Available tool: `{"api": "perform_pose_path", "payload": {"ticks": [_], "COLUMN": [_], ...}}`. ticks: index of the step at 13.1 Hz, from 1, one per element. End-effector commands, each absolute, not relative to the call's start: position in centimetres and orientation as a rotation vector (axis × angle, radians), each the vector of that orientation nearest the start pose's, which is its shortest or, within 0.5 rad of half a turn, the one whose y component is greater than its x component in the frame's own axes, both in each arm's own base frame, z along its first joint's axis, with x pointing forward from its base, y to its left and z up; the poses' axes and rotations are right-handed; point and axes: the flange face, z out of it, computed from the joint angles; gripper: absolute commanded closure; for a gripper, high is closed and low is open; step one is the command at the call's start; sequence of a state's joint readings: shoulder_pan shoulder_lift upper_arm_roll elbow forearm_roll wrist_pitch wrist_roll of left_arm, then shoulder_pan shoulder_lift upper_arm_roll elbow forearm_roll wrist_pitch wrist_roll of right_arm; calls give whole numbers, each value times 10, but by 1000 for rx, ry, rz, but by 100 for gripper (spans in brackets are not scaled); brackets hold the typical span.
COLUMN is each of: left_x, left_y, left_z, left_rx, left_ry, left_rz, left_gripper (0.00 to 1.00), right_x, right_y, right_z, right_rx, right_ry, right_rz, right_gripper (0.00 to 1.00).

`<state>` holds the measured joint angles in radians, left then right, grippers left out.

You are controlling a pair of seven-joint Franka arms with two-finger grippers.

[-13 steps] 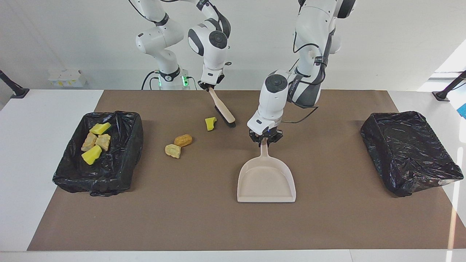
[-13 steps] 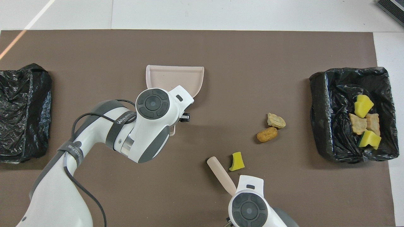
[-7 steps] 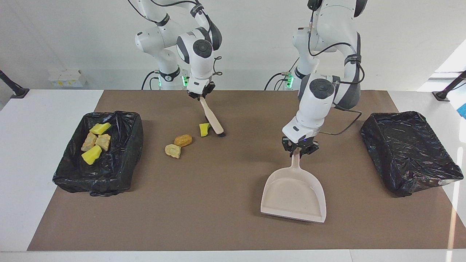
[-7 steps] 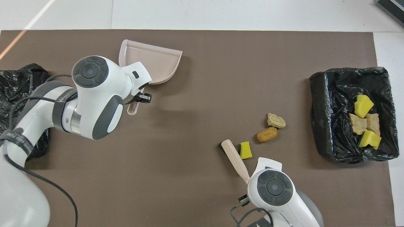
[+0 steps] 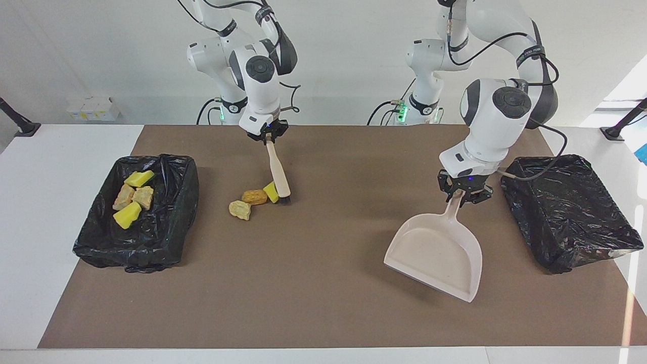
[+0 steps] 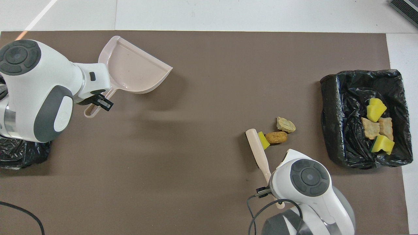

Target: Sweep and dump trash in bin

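My right claw (image 5: 265, 139) grips brush (image 5: 278, 174), bristles mostly hidden. My left claw (image 5: 464, 193) grips dustpan (image 5: 434, 254). Trash: three pieces (image 5: 254, 196) centre frame, four (image 5: 132, 197) in bin (image 5: 172, 222), left.

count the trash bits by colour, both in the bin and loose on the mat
yellow sponge chunks: 3, two in the bin, one against the brush
pale beige lumps: 3, two in the bin, one on the mat
orange-brown lump: 1, on the mat
total: 7
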<state>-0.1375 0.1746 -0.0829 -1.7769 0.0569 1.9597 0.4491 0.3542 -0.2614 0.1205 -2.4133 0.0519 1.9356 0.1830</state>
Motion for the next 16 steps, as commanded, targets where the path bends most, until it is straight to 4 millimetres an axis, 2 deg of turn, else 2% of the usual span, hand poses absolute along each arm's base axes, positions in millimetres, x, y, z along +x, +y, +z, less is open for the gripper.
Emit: {"api": "perform_pose_path", "payload": {"ticks": [1, 3, 5, 8, 9, 11, 12, 14, 15, 16], "left_x": [589, 586, 579, 571, 567, 545, 533, 523, 516, 511], "left_y": [-121, -111, -103, -109, -117, -147, -167, -195, -209, -215], "left_z": [461, 460, 448, 430, 423, 419, 420, 420, 420, 414], "left_rx": [-2804, -2676, -2534, -2370, -2357, -2304, -2279, -2329, -2301, -2273], "left_ry": [1317, 1577, 1815, 2032, 2047, 2105, 2125, 2047, 2070, 2089], "left_rz": [50, 89, 122, 120, 119, 140, 141, 131, 134, 156], "left_gripper": [100, 100, 100, 100, 100, 100, 100, 100, 100, 100], "right_x": [392, 396, 400, 417, 420, 430, 432, 435, 435, 437], "right_y": [197, 192, 187, 148, 137, 112, 105, 91, 83, 65], "right_z": [424, 430, 434, 433, 431, 429, 427, 410, 405, 403], "right_rx": [-3153, -3155, -3154, -3168, -3182, -3245, -3256, -3347, -3366, -3364], "right_ry": [-339, -288, -241, -114, -96, -67, -57, -107, -105, -59], "right_rz": [328, 310, 297, 288, 286, 246, 238, 257, 253, 266], "right_gripper": [100, 100, 100, 100, 100, 100, 100, 100, 100, 100]}}
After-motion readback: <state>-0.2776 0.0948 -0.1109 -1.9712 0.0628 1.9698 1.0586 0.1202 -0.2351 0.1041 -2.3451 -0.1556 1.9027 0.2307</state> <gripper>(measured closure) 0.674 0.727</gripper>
